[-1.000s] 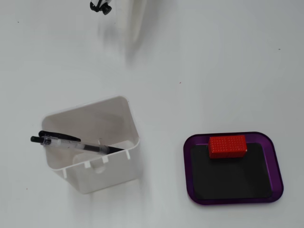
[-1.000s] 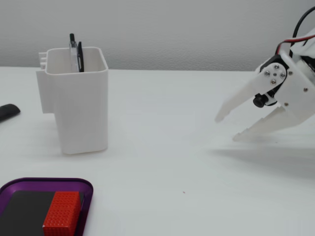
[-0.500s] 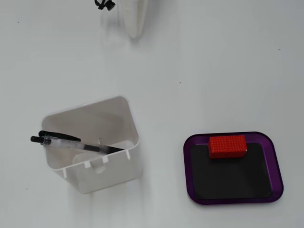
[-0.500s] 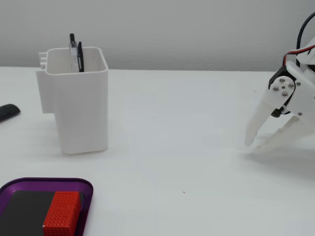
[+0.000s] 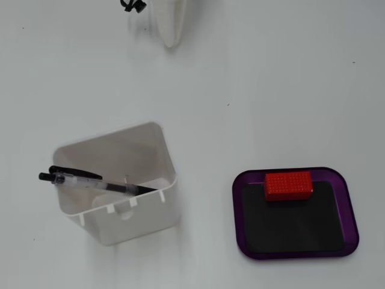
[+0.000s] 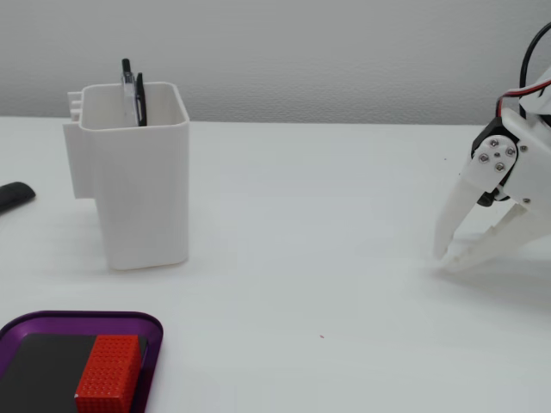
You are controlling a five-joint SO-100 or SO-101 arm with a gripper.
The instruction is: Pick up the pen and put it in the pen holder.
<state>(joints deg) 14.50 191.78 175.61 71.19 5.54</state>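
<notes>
A black and clear pen (image 5: pixel 102 185) stands slanted inside the white pen holder (image 5: pixel 138 223), its top end sticking out over the rim. In the other fixed view the pen (image 6: pixel 136 90) pokes up above the holder (image 6: pixel 142 189) at the left. My white gripper (image 6: pixel 448 256) is far to the right of the holder. Its fingertips meet close to the table and hold nothing. In the fixed view from above only its tip (image 5: pixel 171 36) shows at the top edge, well away from the holder.
A purple tray (image 5: pixel 349 211) holding a red block (image 5: pixel 289 185) lies to the right of the holder; it also shows at the bottom left (image 6: pixel 153 331). A black object (image 6: pixel 15 196) lies at the left edge.
</notes>
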